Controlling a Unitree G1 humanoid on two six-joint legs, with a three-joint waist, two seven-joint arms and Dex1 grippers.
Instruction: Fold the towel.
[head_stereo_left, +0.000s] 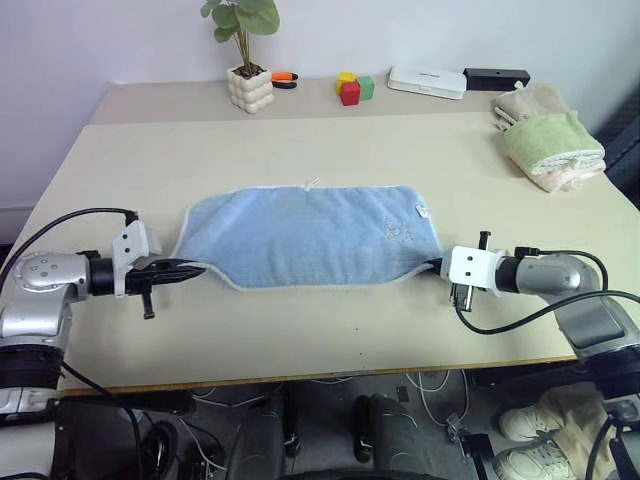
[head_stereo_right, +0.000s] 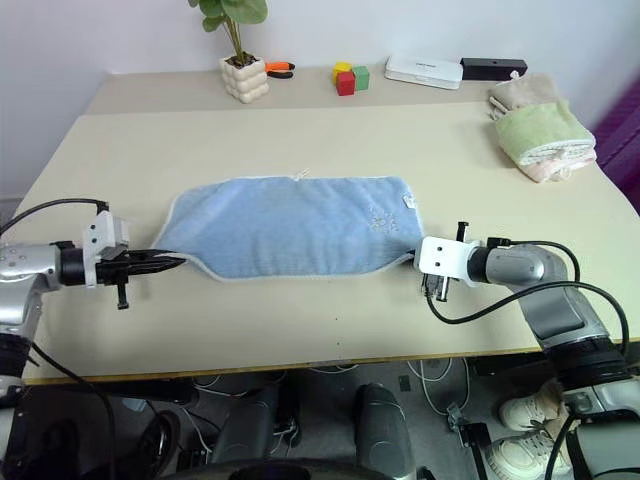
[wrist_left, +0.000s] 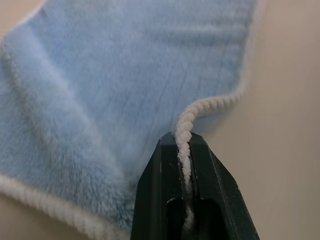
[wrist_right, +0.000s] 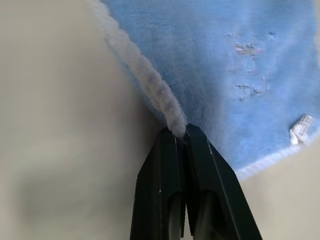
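Both hands are seen clamped on the towel (head_stereo_left: 305, 235), which lies spread flat across the middle of the worktop (head_stereo_left: 300, 330) with its long axis running from one hand to the other. In the left eye view the left hand (head_stereo_left: 190, 268) is pinched on the near left corner and the right hand (head_stereo_left: 438, 264) on the near right corner, so the cloth stretches away from each hand toward the far edge of the worktop; a fold would be judged to carry the near edge over to the far edge, and neither arm is nearer, since each is already at its own corner. In the right eye view the same layout is shown, with the stacked towels (head_stereo_right: 540, 130) well apart at the far right and a potted plant (head_stereo_right: 243, 70) at the back. In the left wrist view the whitish trim is gripped between the closed black fingers (wrist_left: 160, 195), the blue pile spreading beyond them. In the right wrist view the closed fingers (wrist_right: 205, 190) are shut on the trimmed corner, with the faint embroidered mark (wrist_right: 250, 67) and a small tag (wrist_right: 301, 127) lying further in. How much cloth sits inside either grip is hidden by the fingers, and the right fingertips are hard to make out in the head views.
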